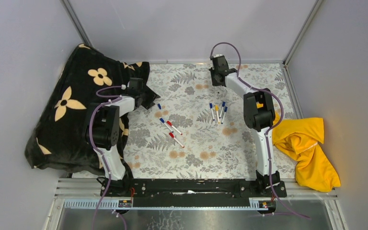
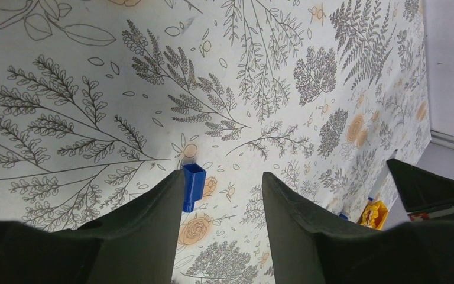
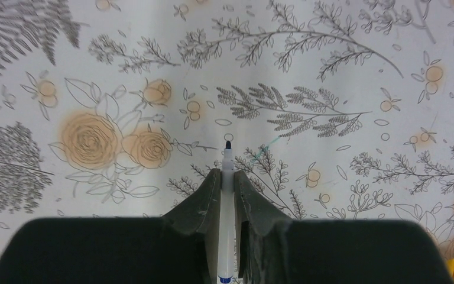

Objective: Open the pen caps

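My left gripper (image 2: 221,177) is open and empty, low over the floral cloth at the table's left (image 1: 149,100). A loose blue pen cap (image 2: 193,187) lies on the cloth just beside its left finger; it also shows in the top view (image 1: 159,106). My right gripper (image 3: 227,174) is shut on an uncapped white pen (image 3: 227,225) with its dark tip pointing past the fingertips, held at the far middle of the table (image 1: 218,79). Three capped pens (image 1: 171,130), one blue and two red, lie left of centre. Several more pens (image 1: 218,113), blue and one yellow, lie right of centre.
A black blanket with cream flowers (image 1: 72,105) is heaped along the left side, next to the left arm. A crumpled yellow cloth (image 1: 306,143) lies at the right edge. Grey walls close in the table on three sides.
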Action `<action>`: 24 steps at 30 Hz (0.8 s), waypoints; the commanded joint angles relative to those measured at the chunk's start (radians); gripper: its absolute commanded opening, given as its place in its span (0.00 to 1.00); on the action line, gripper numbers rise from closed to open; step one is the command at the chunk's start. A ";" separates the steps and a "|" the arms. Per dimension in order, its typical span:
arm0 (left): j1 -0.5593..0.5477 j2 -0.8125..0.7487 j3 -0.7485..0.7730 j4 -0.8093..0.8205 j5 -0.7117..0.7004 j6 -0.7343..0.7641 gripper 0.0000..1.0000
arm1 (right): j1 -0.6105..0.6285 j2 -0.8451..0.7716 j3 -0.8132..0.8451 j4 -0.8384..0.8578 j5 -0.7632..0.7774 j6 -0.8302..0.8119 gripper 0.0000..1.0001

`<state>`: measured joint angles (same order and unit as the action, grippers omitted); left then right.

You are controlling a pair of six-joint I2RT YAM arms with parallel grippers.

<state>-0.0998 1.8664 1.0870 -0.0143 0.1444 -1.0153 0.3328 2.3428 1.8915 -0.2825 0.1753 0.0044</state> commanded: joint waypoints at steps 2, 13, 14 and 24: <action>-0.006 -0.038 -0.024 0.010 -0.021 -0.003 0.58 | -0.005 0.036 0.125 -0.065 0.004 0.074 0.13; -0.014 -0.044 -0.042 0.011 -0.018 -0.008 0.58 | 0.008 0.052 0.079 -0.043 -0.010 0.125 0.21; -0.014 -0.046 -0.042 0.010 -0.019 -0.008 0.58 | 0.008 0.052 0.074 -0.039 -0.012 0.129 0.21; -0.017 -0.043 -0.042 0.011 -0.017 -0.013 0.59 | 0.008 0.066 0.051 -0.025 -0.032 0.139 0.35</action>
<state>-0.1116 1.8462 1.0523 -0.0147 0.1448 -1.0183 0.3355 2.4100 1.9453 -0.3271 0.1627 0.1280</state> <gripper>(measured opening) 0.586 0.331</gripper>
